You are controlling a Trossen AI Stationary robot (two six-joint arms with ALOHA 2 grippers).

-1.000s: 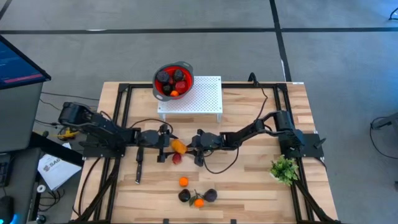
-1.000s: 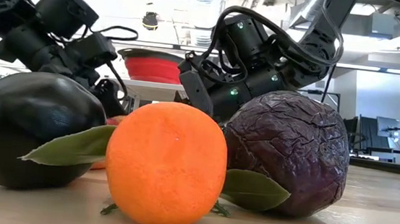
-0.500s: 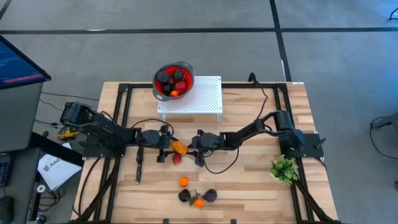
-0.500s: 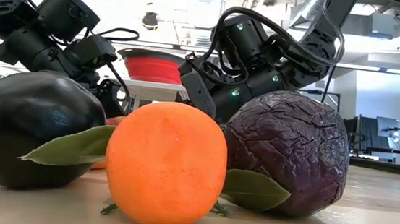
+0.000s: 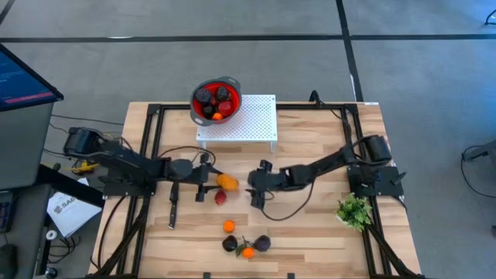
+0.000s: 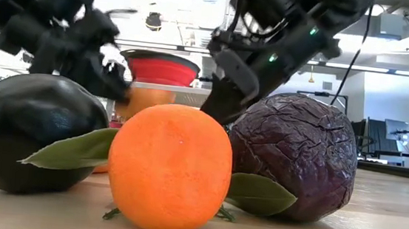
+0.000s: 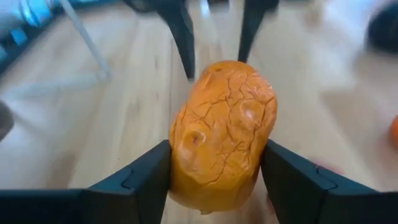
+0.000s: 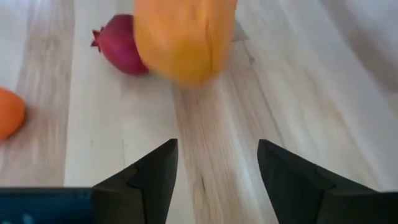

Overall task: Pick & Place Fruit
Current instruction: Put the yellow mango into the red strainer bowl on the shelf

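Note:
The oblong orange-yellow fruit (image 5: pixel 229 182) sits in my left gripper (image 5: pixel 219 184) at mid-table, filling the left wrist view (image 7: pixel 222 146). My right gripper (image 5: pixel 253 190) stands just right of it, open, with bare wood between its fingers (image 8: pixel 217 146). A red fruit (image 5: pixel 220 197) lies on the table just nearer than the oblong one. Nearer still rest a small orange ball (image 5: pixel 229 226) and a cluster: a black fruit (image 6: pixel 29 129), an orange ball (image 6: pixel 169 167) and a wrinkled purple fruit (image 6: pixel 294 156). My left gripper pinches the oblong fruit across its middle (image 7: pixel 186 168), one finger (image 7: pixel 143 180) on each flank. The fingers come level from the table's left. The fruit's far end (image 7: pixel 242 81) juts out past the fingertips, and in the low view it is lifted off the table (image 6: pixel 143 98).
The red bowl (image 5: pixel 216 101) with several fruits inside stands on a white perforated stand (image 5: pixel 248 124) at the far side. A green sprig (image 5: pixel 354 211) lies near the right edge. Black frame rails run along both sides.
My right gripper has drawn back toward the table's right, away from the oblong fruit, and has risen in the low view. My left gripper has closed on the fruit and raised it a little, so that it now shows in the low view.

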